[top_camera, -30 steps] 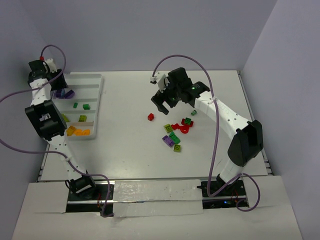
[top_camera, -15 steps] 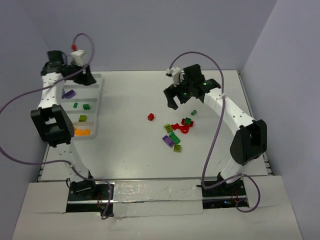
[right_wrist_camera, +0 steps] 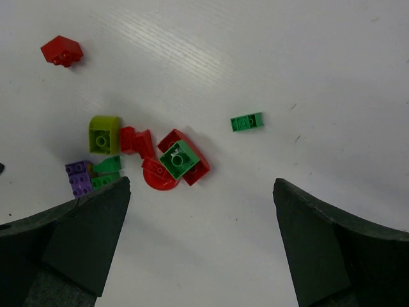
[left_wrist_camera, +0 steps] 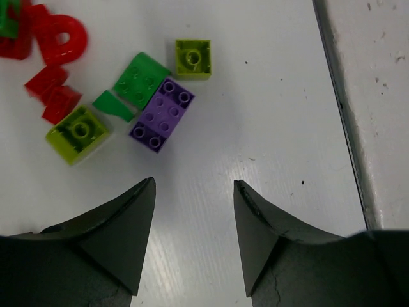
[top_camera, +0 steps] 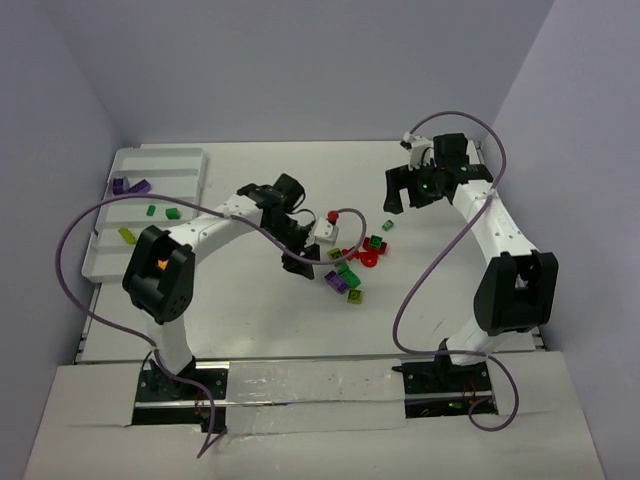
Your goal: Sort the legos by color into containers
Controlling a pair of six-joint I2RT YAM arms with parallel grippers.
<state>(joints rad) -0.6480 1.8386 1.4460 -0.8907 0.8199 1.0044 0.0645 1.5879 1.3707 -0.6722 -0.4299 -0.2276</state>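
White table [left_wrist_camera: 268, 96]; purple lego [left_wrist_camera: 160, 115] diagonal, ahead of left tool [left_wrist_camera: 193, 211]

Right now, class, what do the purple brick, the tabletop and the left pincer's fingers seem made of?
Purple brick: moulded plastic, smooth, crisp studs. Tabletop: probably painted or laminated board, white, faintly glossy, streaked. Left pincer's fingers: matte black, likely plastic, dull facets.

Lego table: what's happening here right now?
Two arms are sorting a loose pile of bricks by color into a white tray. Both hands are open and empty. The left hand hovers by the pile, a purple brick just ahead. The right hand hangs higher, looking down on it. A few bricks sit in the tray.
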